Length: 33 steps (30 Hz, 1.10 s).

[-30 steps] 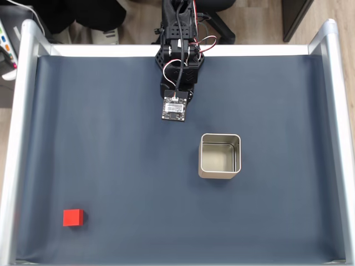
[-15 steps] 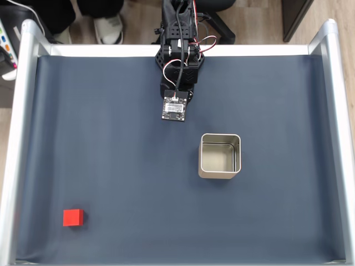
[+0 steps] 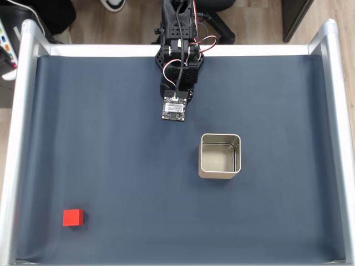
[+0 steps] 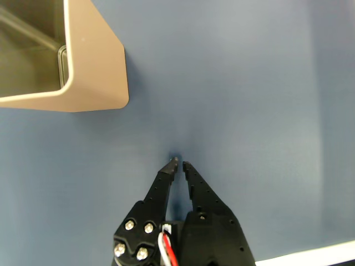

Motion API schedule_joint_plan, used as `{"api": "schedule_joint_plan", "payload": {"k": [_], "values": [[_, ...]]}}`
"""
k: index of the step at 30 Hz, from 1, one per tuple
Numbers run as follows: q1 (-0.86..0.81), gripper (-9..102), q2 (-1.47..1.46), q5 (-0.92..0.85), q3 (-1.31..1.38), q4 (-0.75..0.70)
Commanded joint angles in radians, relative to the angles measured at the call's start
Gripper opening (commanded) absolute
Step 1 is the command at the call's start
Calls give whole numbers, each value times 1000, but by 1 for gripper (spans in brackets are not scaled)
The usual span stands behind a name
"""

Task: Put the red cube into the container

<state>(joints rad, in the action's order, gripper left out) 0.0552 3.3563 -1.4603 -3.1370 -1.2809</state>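
End effector (image 4: 179,162) closed, empty, low over mat.

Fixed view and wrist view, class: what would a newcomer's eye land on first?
The red cube stands out, alone in the mat's lower left corner in the fixed view. The open square tin sits right of centre, empty. In the wrist view the black gripper points at bare mat, its jaws nearly together.

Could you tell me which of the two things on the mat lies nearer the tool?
The square metal tin, just beside the tool; the red cube sits far off in the mat's corner.
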Motion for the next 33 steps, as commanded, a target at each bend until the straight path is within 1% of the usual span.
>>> {"api": "schedule_joint_plan", "payload": {"k": [1,6,9,11,19,22,28,33], "values": [[34,0,-2,-5,8,-8],[32,0,-2,-17,8,-11],[51,0,-2,0,8,15],[44,0,-2,6,8,84],[-20,0,-32,-25,9,468],[-31,0,-74,-29,35,545],[-77,0,-272,-25,179,607],[-141,0,-485,-35,388,580]]}}
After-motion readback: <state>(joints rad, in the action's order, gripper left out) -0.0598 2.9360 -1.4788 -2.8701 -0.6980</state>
